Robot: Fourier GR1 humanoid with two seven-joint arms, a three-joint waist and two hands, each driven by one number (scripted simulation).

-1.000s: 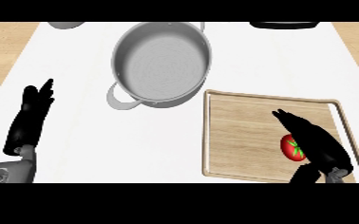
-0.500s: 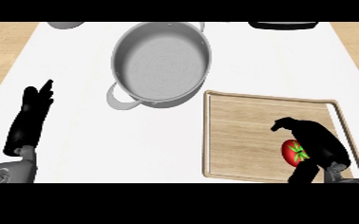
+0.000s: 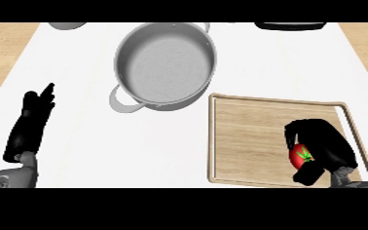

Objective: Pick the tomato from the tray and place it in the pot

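Note:
A red tomato (image 3: 298, 156) with a green stem lies on the wooden tray (image 3: 248, 136) at the lower right of the head view. My right hand (image 3: 323, 143) covers its right side, fingers curled over the top and thumb below it, so only the left part shows. The grey pot (image 3: 165, 66) stands up and to the left of the tray, with a handle toward me and nothing inside. My left hand (image 3: 32, 122) rests open at the left edge, fingers pointing up.
A dark pan (image 3: 289, 26) and a grey dish (image 3: 67, 25) sit at the far edge of the white counter (image 3: 93, 165). Wooden surface borders the counter on both sides.
My right hand's fingers have curled down from straight to wrap over the tomato. The left hand, pot and tray have not moved.

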